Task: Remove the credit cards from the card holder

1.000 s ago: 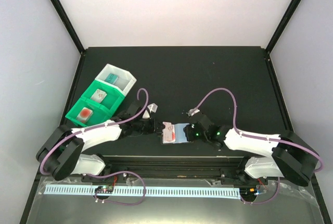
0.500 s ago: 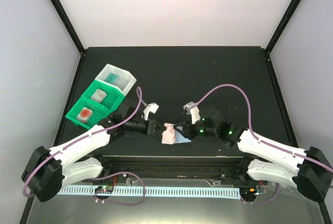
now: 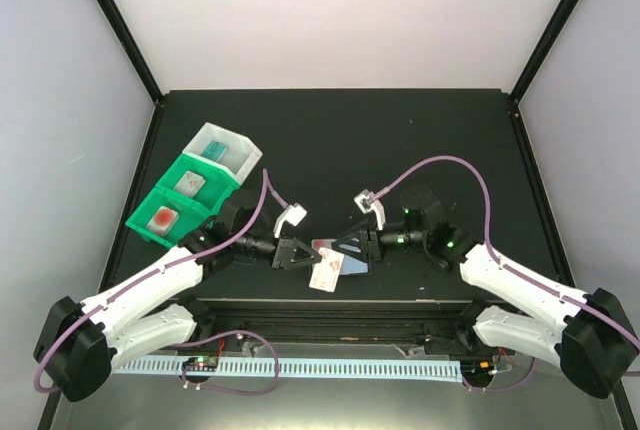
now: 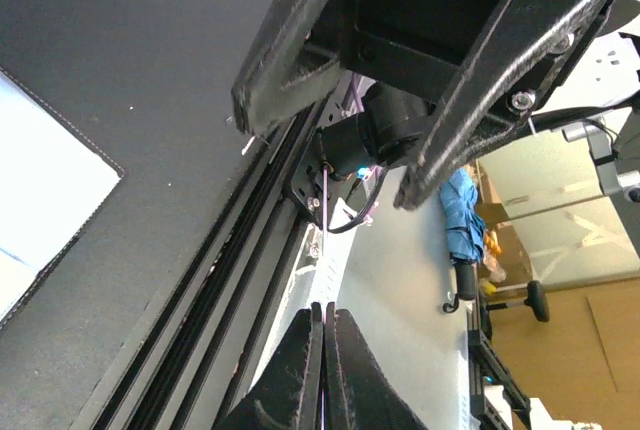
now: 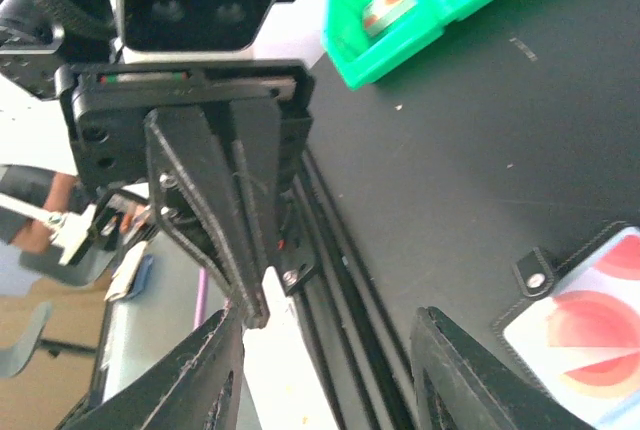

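Currently the black worktop (image 3: 400, 140) is carrying everything, with the green and white bins (image 3: 190, 190) sitting at its ten o'clock. Both arms are meeting near its six o'clock.

The left pincer (image 3: 303, 254) is pressing together on a pale card (image 3: 325, 273), which is hanging from its tips toward four o'clock, apparently clear of the pockets. The right pincer (image 3: 352, 246) is standing spread and gripping nothing, just at twelve o'clock of the card holder (image 3: 350, 264). The holder appears to be lying flat on the worktop between the two pincers. Another of the credit cards, the red-marked card (image 5: 590, 330), is showing inside a clear pocket.

By my judgement the cards are light, stiff and slick, so a pinch across an exposed short edge is suiting them best, while their flat faces are offering little to grip. The holder is looking soft and light and is likely to slide along with any pulled card. It is calling for a hold on its black cover, away from the pocket mouth.
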Action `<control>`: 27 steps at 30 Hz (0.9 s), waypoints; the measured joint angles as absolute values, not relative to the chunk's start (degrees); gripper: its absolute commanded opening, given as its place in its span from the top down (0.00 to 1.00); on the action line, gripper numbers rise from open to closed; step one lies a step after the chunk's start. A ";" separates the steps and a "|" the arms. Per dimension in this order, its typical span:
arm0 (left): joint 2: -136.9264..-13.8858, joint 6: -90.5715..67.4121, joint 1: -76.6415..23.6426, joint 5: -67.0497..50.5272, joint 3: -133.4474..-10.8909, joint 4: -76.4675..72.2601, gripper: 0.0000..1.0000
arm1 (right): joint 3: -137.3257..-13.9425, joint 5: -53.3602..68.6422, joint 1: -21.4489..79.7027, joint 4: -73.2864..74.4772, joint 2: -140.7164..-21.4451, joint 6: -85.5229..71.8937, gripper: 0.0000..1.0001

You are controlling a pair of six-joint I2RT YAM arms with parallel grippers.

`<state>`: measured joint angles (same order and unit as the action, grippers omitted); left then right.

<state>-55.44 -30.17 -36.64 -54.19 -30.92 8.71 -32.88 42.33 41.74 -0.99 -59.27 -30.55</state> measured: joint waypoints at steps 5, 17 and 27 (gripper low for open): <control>-55.44 -30.20 -36.64 -55.07 -30.92 7.97 0.98 | -31.99 47.51 41.74 -2.81 -60.34 -30.11 0.60; -55.24 -30.24 -36.58 -53.06 -30.98 8.38 0.54 | -30.09 52.29 41.69 -6.63 -61.39 -30.41 0.99; -48.23 -33.12 -36.56 -39.79 -34.63 15.99 0.33 | -28.58 44.99 41.69 -11.16 -58.48 -38.50 0.99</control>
